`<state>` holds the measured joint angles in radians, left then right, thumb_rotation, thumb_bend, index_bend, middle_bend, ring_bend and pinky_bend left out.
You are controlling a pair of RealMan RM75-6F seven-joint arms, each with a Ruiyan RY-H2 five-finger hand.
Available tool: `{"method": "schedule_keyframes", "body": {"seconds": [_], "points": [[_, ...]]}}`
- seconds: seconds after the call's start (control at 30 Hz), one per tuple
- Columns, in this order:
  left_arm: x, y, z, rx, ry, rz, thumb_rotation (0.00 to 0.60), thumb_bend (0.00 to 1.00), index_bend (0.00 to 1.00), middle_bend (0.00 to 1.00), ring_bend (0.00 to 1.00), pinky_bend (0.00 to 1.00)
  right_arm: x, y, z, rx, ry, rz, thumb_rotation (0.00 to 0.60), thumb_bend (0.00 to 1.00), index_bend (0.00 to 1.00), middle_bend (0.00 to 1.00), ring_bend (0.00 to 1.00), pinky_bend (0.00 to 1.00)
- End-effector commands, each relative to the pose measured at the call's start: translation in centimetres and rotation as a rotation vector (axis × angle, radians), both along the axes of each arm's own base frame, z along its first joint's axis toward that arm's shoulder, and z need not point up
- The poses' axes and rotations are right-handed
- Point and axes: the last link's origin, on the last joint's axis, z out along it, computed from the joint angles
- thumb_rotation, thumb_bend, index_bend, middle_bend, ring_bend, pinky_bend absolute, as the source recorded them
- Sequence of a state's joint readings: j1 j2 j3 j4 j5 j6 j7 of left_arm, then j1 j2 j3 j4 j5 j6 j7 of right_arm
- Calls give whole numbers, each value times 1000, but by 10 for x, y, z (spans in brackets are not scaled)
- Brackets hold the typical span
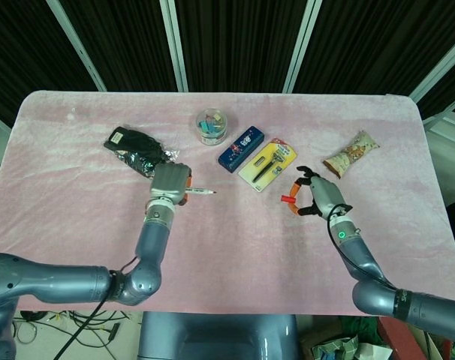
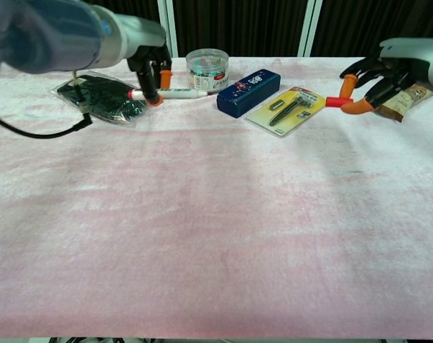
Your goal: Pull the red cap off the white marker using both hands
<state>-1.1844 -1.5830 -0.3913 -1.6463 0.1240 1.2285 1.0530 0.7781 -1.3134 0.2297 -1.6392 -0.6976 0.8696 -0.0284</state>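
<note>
Chest view is showing the left hand [image 2: 151,66] gripping the uncapped white marker [image 2: 175,93] above the table's left side. The right hand [image 2: 385,75] is pinching the red cap [image 2: 334,101], well apart. Printing on the marker is too small to read.

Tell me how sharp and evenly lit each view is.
Head view: even overhead light, sharp; pink cloth slightly washed out, white marker and red cap crisp. Chest view: left hand and right hand slightly soft, faint shadows, razor pack clear.
</note>
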Motion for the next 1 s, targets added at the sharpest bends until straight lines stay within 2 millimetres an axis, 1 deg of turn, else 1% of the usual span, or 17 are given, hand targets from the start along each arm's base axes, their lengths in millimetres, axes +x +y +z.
{"method": "schedule_keyframes", "body": {"seconds": [0.03,0.13,0.2,0.27,0.3,0.33,0.37,0.43,0.47,0.53,0.63,0.73,0.8,0.87,0.93,0.97,1.0], "points": [[-22,-6,2,-16,11,-7,600,484,675,361,265,200,-8,6,-18,3,-8,-3,600,384,789,100,148,184],[-35,-8,-1,-19,30,-8,600,485,665,360,264,200,-10,9,-32,14,-17,-8,600,367,780,97,146,184],[-43,-10,-6,-28,18,2,600,484,627,352,250,195,-11,10,-44,23,-21,-13,600,337,729,85,143,184],[-49,-11,-10,-39,13,9,600,444,519,318,201,171,-11,10,-51,26,-12,-8,600,282,610,61,131,182],[-52,-11,-13,-50,17,9,600,402,465,299,178,159,-12,10,-55,31,2,-2,600,232,510,41,115,179],[-54,-12,-15,-61,27,8,600,314,371,264,142,139,-12,10,-57,41,17,3,600,172,399,21,98,177],[-57,-13,-17,-75,39,10,600,214,275,224,107,119,-13,11,-59,54,34,8,600,130,328,11,87,174],[-61,-15,-20,-112,64,24,600,95,144,154,57,89,-16,13,-60,94,81,13,600,31,162,0,67,165],[-61,-15,-20,-121,71,30,600,70,110,130,39,79,-16,13,-60,108,91,9,600,7,115,0,64,161],[-60,-15,-20,-135,74,41,600,46,54,81,5,58,-15,12,-58,120,88,-3,600,0,70,0,63,160],[-56,-12,-17,-133,53,53,600,30,28,56,0,33,-11,8,-49,100,58,-21,600,0,53,0,63,160],[-50,-12,-13,-133,34,51,600,26,31,55,0,1,-9,4,-35,66,48,-21,600,0,53,0,63,160],[-44,-9,-6,-119,24,23,600,27,37,56,0,0,-9,2,-22,43,38,-25,600,0,52,0,64,160],[-38,-8,3,-98,1,-14,600,31,46,59,0,0,-12,-3,-3,6,42,-25,600,0,52,0,64,160],[-33,-7,12,-76,-22,-50,600,37,54,63,0,0,-20,-9,18,-55,84,-23,600,0,52,0,64,160],[-31,-7,20,-58,-32,-79,600,46,58,65,0,0,-29,-14,35,-119,130,-25,600,1,52,0,65,160],[-30,-7,26,-46,-35,-101,600,53,61,66,0,0,-35,-16,45,-160,163,-27,600,2,52,0,66,160]]}}
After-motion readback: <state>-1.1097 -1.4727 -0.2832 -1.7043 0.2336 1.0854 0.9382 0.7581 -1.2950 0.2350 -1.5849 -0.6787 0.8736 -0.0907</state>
